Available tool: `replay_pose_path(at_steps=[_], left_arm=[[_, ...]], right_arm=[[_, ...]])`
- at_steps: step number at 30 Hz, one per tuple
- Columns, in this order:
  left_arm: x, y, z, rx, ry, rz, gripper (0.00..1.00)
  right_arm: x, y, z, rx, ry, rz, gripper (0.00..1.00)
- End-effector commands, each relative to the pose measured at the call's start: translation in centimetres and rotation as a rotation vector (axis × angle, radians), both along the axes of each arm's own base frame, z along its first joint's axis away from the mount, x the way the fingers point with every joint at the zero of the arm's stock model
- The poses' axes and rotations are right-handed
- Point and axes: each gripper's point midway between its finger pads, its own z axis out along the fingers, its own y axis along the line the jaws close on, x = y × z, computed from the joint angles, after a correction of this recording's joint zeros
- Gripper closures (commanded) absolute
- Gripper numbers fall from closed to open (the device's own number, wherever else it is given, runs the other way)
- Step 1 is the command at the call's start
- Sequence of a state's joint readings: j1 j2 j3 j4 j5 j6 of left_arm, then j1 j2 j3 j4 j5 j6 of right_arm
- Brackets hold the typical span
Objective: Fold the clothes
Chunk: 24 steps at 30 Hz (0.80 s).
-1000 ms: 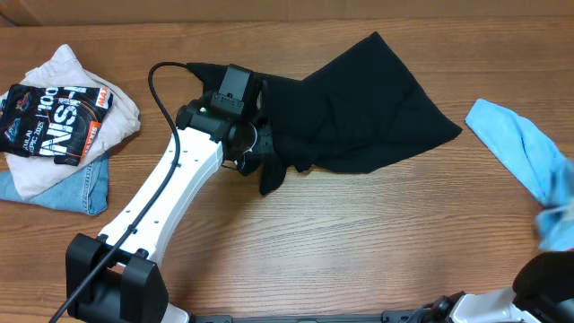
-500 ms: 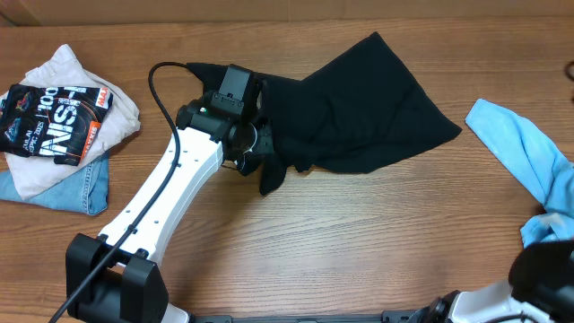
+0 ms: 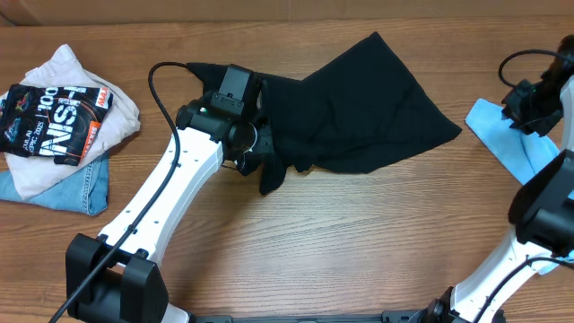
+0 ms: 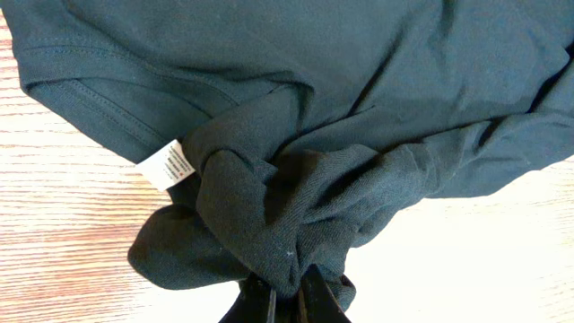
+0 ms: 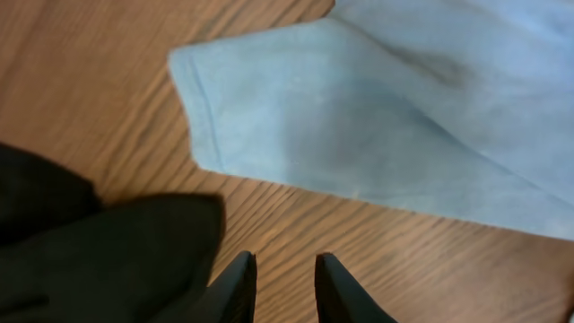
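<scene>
Left claw (image 4: 285, 285) pinched tight on bunched black shirt (image 3: 359, 108) near its white label (image 4: 170, 166); right claw (image 5: 280, 274) slightly parted, empty, above tabletop (image 5: 108, 108) beside light blue shirt (image 5: 404, 135)

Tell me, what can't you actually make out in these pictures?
- Label on the black shirt: left wrist view, print too small to read.
- Left fingers: overhead, hidden under the left arm and bunched cloth.
- Light blue shirt: overhead, cut off by the right edge, partly covered by the right arm.

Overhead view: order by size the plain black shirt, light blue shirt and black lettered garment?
Largest: plain black soft-fabric shirt.
Light blue fabric shirt and black white-lettered garment look alike; the blue one is partly hidden, so unranked.
</scene>
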<state>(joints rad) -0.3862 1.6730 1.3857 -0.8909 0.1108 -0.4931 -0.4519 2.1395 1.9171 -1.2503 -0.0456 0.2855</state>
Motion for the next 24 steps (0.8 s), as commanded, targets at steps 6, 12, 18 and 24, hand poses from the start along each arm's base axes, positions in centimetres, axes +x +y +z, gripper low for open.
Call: replay_pose_path(at_steps=[6,12,18,24], left_arm=[[0.3,0.1,0.2,0.015,-0.018,-0.016,0.95],[0.2,0.0,0.1,0.012,-0.014,-0.017,0.95],[0.1,0.0,0.1,0.010,-0.011,-0.018,0.95],[0.1,0.0,0.1,0.011,-0.009,-0.018,0.94]], right_arm=[[0.3,-0.6,-4.1,0.014,0.064,0.022,0.73],[0.3,-1.3,-6.8,0.007,0.103,0.015,0.73],[1.8,-2.7,-7.3,-0.038,0.045,0.003,0.69],[3.9,-4.5,-6.8,-0.090,-0.051,-0.012,0.66]])
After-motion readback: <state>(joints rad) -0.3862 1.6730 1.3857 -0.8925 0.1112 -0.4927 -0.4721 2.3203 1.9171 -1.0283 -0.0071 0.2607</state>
